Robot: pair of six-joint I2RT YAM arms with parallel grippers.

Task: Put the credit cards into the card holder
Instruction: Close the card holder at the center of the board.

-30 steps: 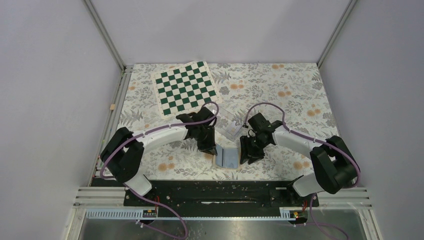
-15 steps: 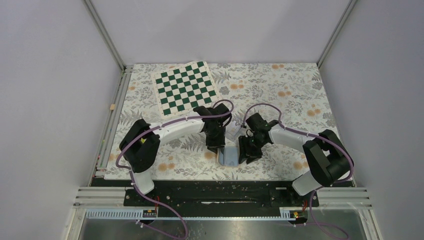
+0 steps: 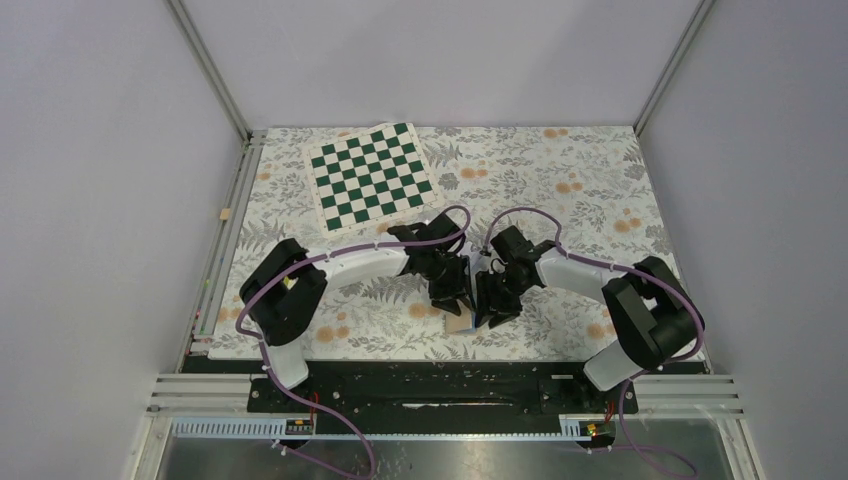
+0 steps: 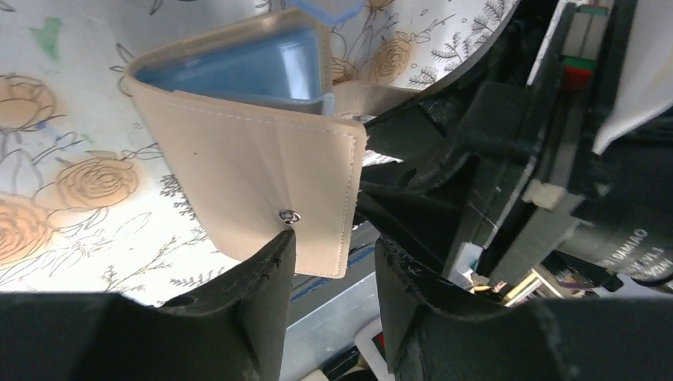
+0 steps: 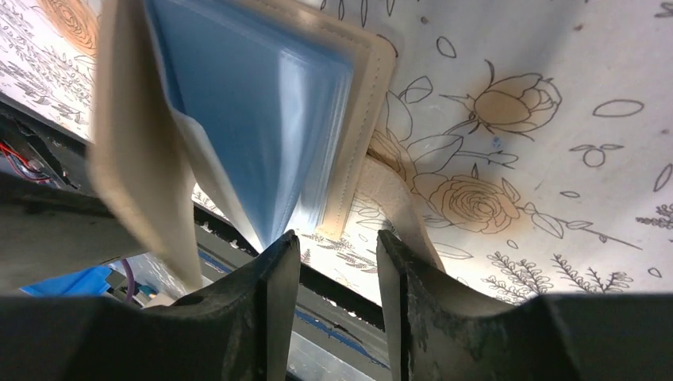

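The small tan folding card holder [image 4: 238, 175] stands half-folded on its edge between my two hands, near the front edge of the tabletop. Its light-blue inner sleeves [image 5: 254, 119] fan out toward the right side.

My left hand [image 4: 335, 240] is released, with its fingers spread. The holder's lower corner hangs in the gap, and one fingertip [image 4: 278, 242] touches the flap just beside the metal snap stud [image 4: 289, 216].

My right hand [image 5: 337, 236] is also released. The tip of the blue sleeves comes down at the mouth of its gap, and a tan strap [image 5: 397, 202] runs past the other finger.

The black motor housing [image 4: 627, 254] on the facing wrist carries white lettering, but too little of it shows for me to read.

Further out, the tabletop [image 3: 560, 170] has a floral print, and a green-and-white chequered mat [image 3: 370, 172] lies at its far left.
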